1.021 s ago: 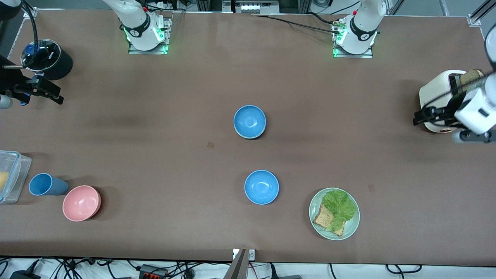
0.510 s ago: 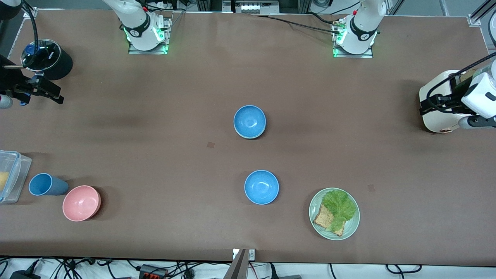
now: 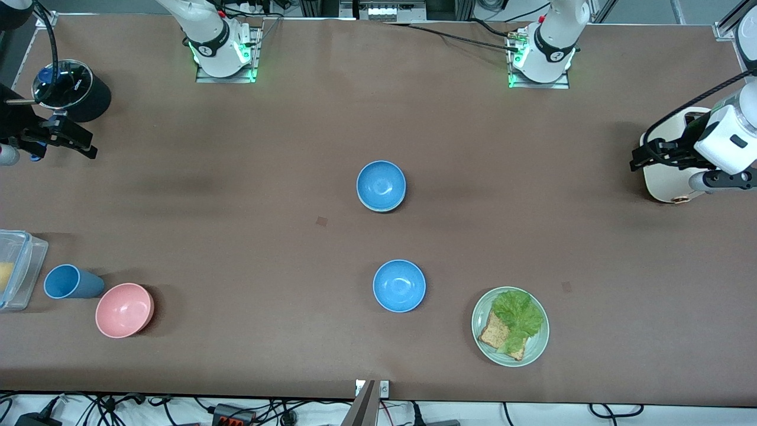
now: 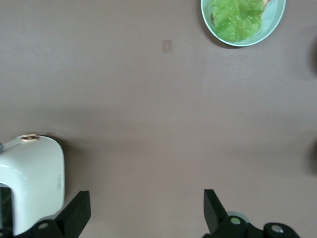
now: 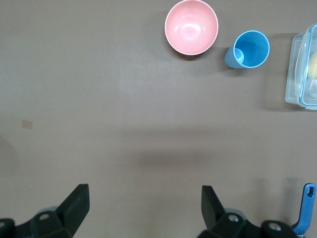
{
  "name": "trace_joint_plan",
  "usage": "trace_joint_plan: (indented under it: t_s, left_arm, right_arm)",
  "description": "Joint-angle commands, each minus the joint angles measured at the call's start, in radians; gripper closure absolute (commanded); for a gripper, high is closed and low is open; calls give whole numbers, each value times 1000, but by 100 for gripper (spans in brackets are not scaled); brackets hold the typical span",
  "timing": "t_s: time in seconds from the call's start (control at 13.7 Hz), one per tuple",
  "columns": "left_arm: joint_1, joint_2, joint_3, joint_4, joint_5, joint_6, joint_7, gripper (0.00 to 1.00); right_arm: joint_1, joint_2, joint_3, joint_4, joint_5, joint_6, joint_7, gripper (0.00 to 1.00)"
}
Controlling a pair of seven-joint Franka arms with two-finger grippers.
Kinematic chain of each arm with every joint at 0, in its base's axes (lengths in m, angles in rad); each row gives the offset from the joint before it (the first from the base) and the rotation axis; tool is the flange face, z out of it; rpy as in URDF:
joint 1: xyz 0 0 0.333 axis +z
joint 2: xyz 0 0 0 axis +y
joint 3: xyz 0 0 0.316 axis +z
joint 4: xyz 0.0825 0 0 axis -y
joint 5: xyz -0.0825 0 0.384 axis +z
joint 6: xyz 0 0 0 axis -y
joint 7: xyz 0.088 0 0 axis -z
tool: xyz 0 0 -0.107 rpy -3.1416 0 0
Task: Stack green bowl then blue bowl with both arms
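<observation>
Two alike blue bowls sit mid-table. One blue bowl is farther from the front camera. The other blue bowl sits nearer the camera. My left gripper hangs open and empty over the toaster at the left arm's end of the table; the left wrist view shows it over bare table. My right gripper is open and empty over the right arm's end; the right wrist view shows it holding nothing.
A green plate with lettuce and toast sits nearer the camera, beside the nearer blue bowl. A white toaster stands under the left gripper. A pink bowl, blue cup, clear container and black round pot stand at the right arm's end.
The left arm's hand has shifted over the toaster, away from the front camera. The bowls and the right arm have not moved.
</observation>
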Motion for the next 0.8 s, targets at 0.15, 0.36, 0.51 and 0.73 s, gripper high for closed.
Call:
trace_joint_plan:
  t_s: [0.15, 0.36, 0.51, 0.73]
  left_arm:
    - [-15, -48, 26, -51, -35, 21, 3, 0]
    - [-15, -48, 26, -49, -32, 20, 3, 0]
    - [-17, -48, 26, -48, -32, 20, 3, 0]
    - [-14, -19, 18, -29, -24, 10, 4, 0]
  right_arm:
    - [-12, -22, 10, -11, -12, -8, -2, 0]
    - [-12, -22, 10, -11, -12, -6, -2, 0]
    - [-10, -22, 10, -11, -12, -8, -2, 0]
    - [-10, -19, 12, -11, -12, -2, -2, 0]
